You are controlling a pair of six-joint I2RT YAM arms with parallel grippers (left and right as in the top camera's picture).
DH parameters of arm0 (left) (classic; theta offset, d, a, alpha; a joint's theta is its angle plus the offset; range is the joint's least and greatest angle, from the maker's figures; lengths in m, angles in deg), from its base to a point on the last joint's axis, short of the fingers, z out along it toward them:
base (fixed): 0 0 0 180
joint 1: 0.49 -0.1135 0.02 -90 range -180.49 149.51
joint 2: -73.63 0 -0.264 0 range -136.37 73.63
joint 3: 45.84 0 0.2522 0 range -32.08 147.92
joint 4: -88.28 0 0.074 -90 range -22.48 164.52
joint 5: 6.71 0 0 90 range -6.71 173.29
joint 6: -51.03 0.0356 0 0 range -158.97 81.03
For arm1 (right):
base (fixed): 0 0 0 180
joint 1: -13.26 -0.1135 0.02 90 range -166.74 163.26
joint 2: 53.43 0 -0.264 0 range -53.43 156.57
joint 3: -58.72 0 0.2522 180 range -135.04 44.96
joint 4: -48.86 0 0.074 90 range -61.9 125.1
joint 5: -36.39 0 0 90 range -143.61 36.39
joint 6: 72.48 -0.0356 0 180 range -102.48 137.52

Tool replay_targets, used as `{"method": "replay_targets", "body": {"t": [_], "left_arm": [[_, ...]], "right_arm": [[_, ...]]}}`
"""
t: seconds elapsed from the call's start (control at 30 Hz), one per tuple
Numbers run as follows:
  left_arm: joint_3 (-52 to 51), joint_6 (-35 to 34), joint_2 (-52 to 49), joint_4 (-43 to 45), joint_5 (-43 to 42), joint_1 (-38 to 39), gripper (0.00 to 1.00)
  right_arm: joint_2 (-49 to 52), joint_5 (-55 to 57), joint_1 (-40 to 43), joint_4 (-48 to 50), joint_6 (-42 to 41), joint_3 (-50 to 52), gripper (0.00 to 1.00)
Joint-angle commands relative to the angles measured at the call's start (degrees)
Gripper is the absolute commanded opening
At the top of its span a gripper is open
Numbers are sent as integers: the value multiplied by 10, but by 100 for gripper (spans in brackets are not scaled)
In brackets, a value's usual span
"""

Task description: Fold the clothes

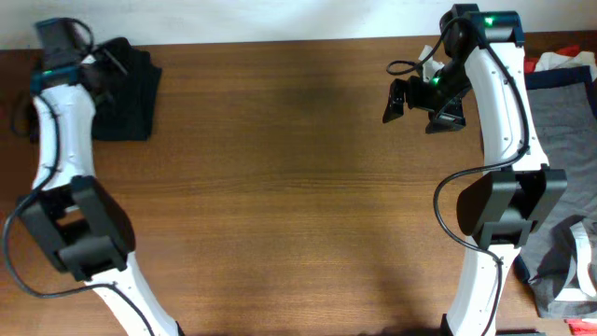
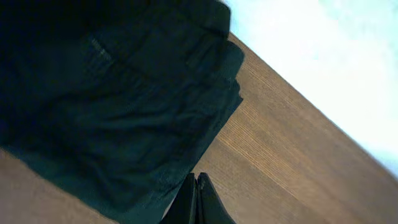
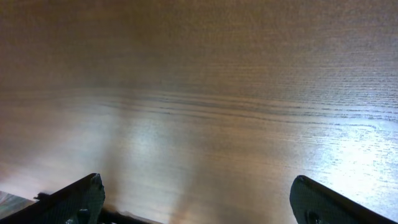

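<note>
A black pair of shorts (image 1: 126,93) lies folded at the far left corner of the table; it fills the left half of the left wrist view (image 2: 118,106). My left gripper (image 2: 196,180) is shut and empty, its tips at the shorts' edge over bare wood; from overhead it (image 1: 107,63) sits above the shorts. My right gripper (image 3: 196,190) is open and empty above bare wood; from overhead it (image 1: 415,107) hovers at the far right of the table, away from any garment.
The wooden table (image 1: 298,187) spans the view. A pile of clothes lies at the right edge: grey fabric (image 1: 560,107), red and white pieces (image 1: 560,61), and a grey and navy garment (image 1: 569,261) at the near right.
</note>
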Motion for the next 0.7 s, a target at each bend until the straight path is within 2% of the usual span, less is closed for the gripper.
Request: {"method": "replay_targets", "body": {"t": [0.0, 0.37, 0.53, 0.57, 0.67], "left_arm": [[3, 30, -70, -3, 61, -3, 1], [1, 30, -158, -98, 29, 8, 0], [56, 30, -64, -135, 9, 7, 1], [74, 30, -39, -135, 20, 2, 1], [92, 30, -4, -104, 166, -30, 2]], "right_arm": [[-7, 2, 4, -3, 7, -10, 99], [-7, 2, 4, -3, 7, -10, 98], [-7, 2, 4, -3, 6, -10, 99], [-7, 2, 4, -3, 4, -10, 99], [-7, -13, 4, -3, 4, -10, 99]]}}
